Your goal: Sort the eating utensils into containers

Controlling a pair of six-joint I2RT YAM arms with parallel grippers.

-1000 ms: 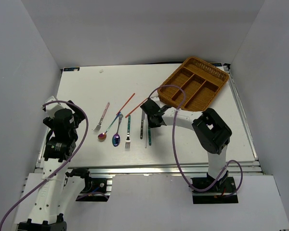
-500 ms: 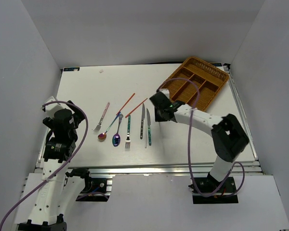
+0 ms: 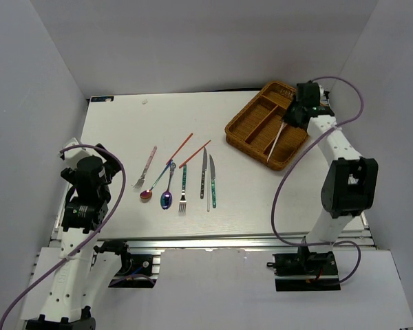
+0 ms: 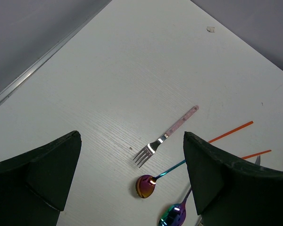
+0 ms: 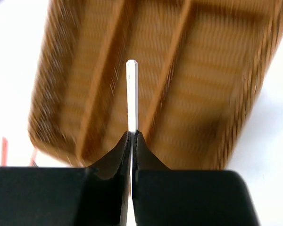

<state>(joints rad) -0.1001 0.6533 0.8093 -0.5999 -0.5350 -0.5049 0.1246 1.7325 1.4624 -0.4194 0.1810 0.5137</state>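
Top view: right gripper (image 3: 295,117) is out over the wicker cutlery tray (image 3: 248,124) at the far right of the white table (image 3: 124,130). Jaws clamped on a pale chopstick (image 3: 275,142). The stick slants from the gripper toward the tray's near edge, over the compartments; cannot tell if it touches the wicker. Left gripper (image 3: 96,159) sits at the table's left edge, nothing in it.

The other utensils lie in a loose row mid-table, well apart from the tray:
- pink-handled fork (image 3: 147,165) at the left
- two red-orange chopsticks (image 3: 182,147), angled, at the far end of the row
- two iridescent spoons (image 3: 166,198), bowls toward the near edge
- teal-handled fork (image 3: 183,187)
- two knives (image 3: 204,172), side by side at the right end

Left wrist view: fingers (image 4: 42,169) spread wide, empty, above bare table. Beyond them lies the pink-handled fork, tines toward the camera. Both spoon bowls are just near of it and the red-orange chopsticks are off to the right.

Right wrist view: fingertips (image 5: 114,157) pressed together on the pale chopstick, which sticks straight out ahead. The tray below is blurred. The stick lines up over a long compartment between two dividers, apparently held above it. A red-orange sliver shows at the left edge.
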